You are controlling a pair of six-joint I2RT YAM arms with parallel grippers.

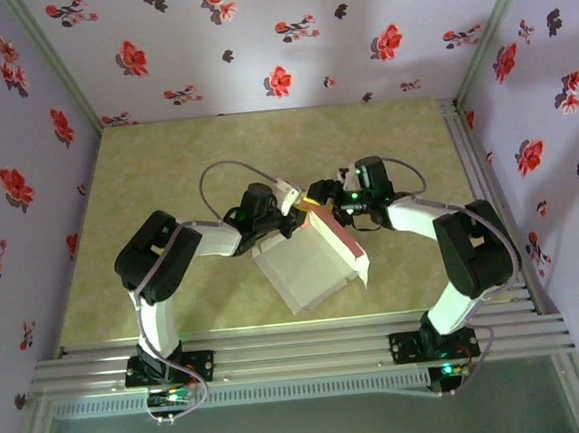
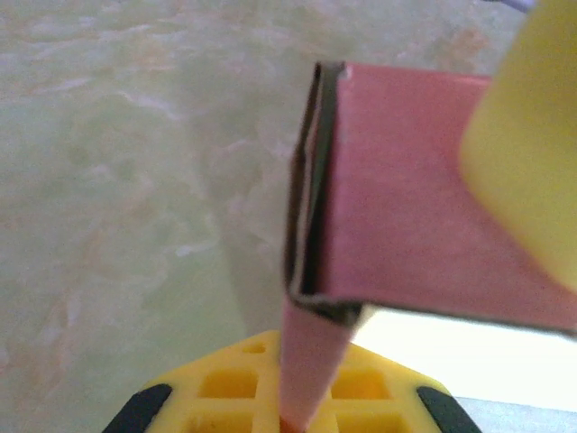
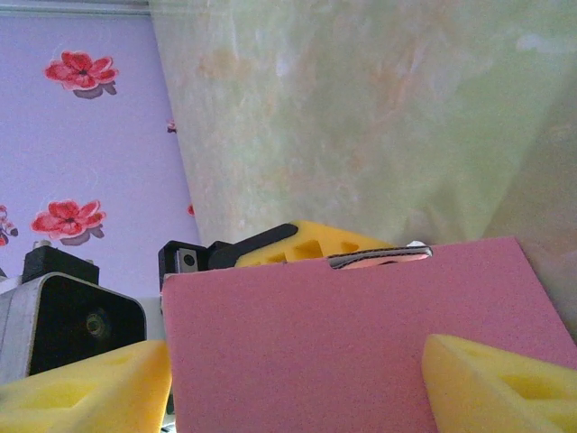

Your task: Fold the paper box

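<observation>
The paper box (image 1: pixel 308 263) rests on the table between the two arms, its pale face up and a salmon pink panel (image 1: pixel 343 238) along its right side. My left gripper (image 1: pixel 291 208) is at the box's far corner. In the left wrist view its yellow jaws (image 2: pixel 302 406) are shut on a thin pink flap (image 2: pixel 311 361) below the folded corner (image 2: pixel 315 180). My right gripper (image 1: pixel 318 196) reaches in from the right. It (image 3: pixel 293 388) stands open, and the broad pink panel (image 3: pixel 343 334) spans the gap between its yellow fingertips (image 3: pixel 81 388).
The pale marbled tabletop (image 1: pixel 156 177) lies under the box, with floral walls (image 1: pixel 255 39) on three sides. An aluminium rail (image 1: pixel 300 351) runs along the near edge by the arm bases. The left gripper's yellow finger (image 3: pixel 306 244) shows behind the panel in the right wrist view.
</observation>
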